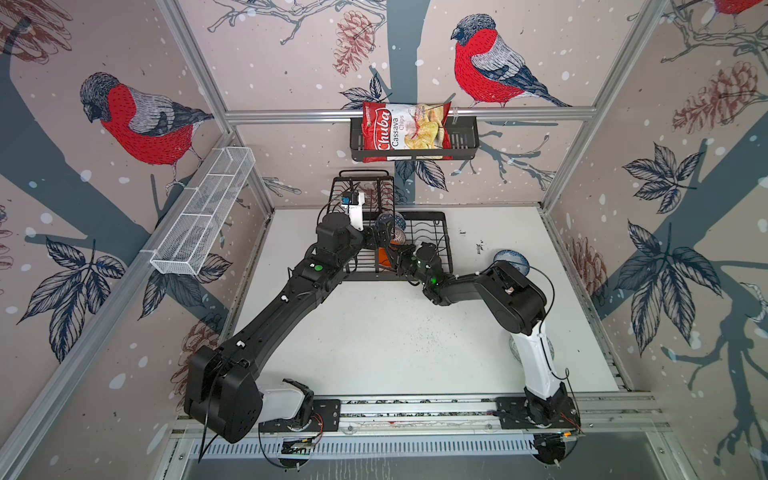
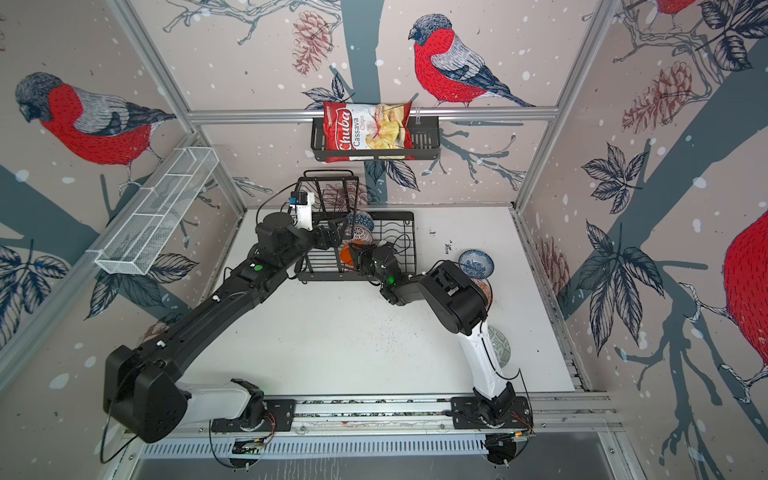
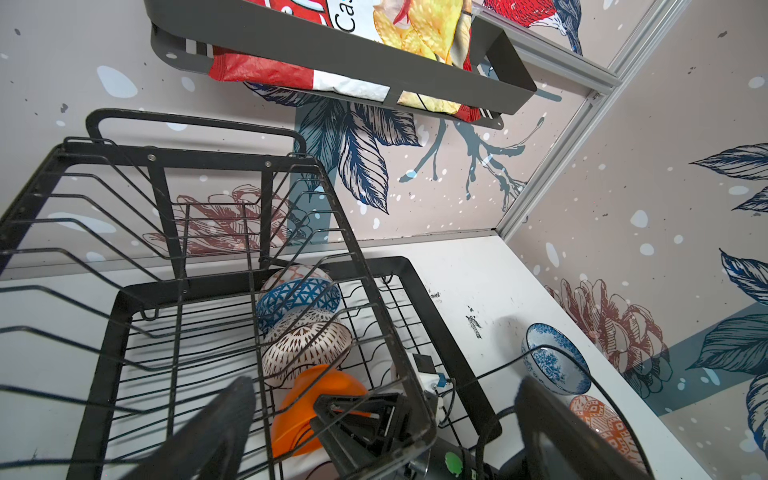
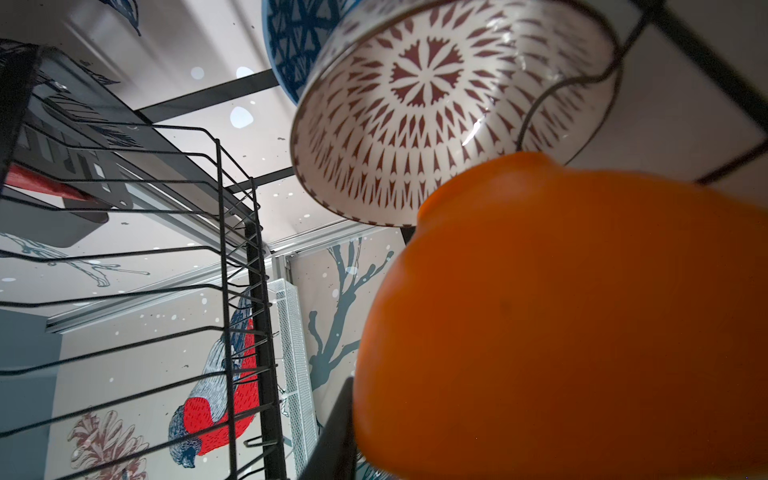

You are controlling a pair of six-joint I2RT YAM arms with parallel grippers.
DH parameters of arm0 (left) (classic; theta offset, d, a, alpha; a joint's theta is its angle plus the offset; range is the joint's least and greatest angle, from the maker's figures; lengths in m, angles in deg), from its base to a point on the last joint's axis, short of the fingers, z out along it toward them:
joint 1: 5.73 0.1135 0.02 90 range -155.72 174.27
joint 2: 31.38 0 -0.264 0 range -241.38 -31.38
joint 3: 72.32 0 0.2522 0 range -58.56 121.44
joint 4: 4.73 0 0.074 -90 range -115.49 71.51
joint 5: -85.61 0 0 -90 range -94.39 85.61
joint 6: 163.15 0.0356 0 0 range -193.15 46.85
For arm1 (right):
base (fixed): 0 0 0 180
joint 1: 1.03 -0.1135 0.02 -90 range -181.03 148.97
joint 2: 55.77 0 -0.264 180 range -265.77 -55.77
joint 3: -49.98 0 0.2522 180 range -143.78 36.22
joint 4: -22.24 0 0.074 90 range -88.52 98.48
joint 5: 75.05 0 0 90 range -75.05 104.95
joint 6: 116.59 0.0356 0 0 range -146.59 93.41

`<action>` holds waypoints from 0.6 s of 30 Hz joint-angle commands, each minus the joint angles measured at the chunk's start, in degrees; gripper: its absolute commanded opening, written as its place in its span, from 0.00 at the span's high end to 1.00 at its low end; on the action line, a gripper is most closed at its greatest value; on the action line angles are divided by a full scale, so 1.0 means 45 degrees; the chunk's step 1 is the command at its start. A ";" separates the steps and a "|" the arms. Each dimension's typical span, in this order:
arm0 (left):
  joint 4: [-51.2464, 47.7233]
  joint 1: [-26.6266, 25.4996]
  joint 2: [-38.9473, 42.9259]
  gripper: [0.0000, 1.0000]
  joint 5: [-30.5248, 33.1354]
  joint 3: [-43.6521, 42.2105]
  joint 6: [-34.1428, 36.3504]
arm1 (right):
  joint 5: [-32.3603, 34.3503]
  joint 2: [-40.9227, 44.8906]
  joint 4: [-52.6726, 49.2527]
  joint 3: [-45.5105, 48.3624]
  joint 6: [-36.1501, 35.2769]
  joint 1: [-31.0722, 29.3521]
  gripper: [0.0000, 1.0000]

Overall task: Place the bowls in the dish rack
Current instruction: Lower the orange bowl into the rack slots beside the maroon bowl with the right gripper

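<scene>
The black wire dish rack stands at the back of the table. Its lower tray holds a dark blue geometric bowl, a black-white radial bowl and a plain orange bowl, all on edge. My right gripper is at the orange bowl. One finger lies against the bowl's side and the other is hidden. My left gripper hangs wide open and empty above the tray. A blue-white floral bowl sits on the table.
An orange-white bowl and a grey-green bowl lie on the table beside and under the right arm. The rack's raised upper shelf is next to my left wrist. A chips basket and a white mesh basket hang on the walls.
</scene>
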 commanded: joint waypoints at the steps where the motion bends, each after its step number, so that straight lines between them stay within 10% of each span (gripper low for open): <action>1: 0.0279 0.0085 0.0026 0.02 -0.0313 -0.0039 -0.0135 | -0.0220 0.0234 -0.1559 0.0021 -0.0612 -0.0019 0.77; 18: 0.0357 0.0222 0.0040 0.02 -0.0460 -0.0048 -0.0217 | -0.0143 0.1218 -0.2124 0.0364 -0.1704 0.0176 0.70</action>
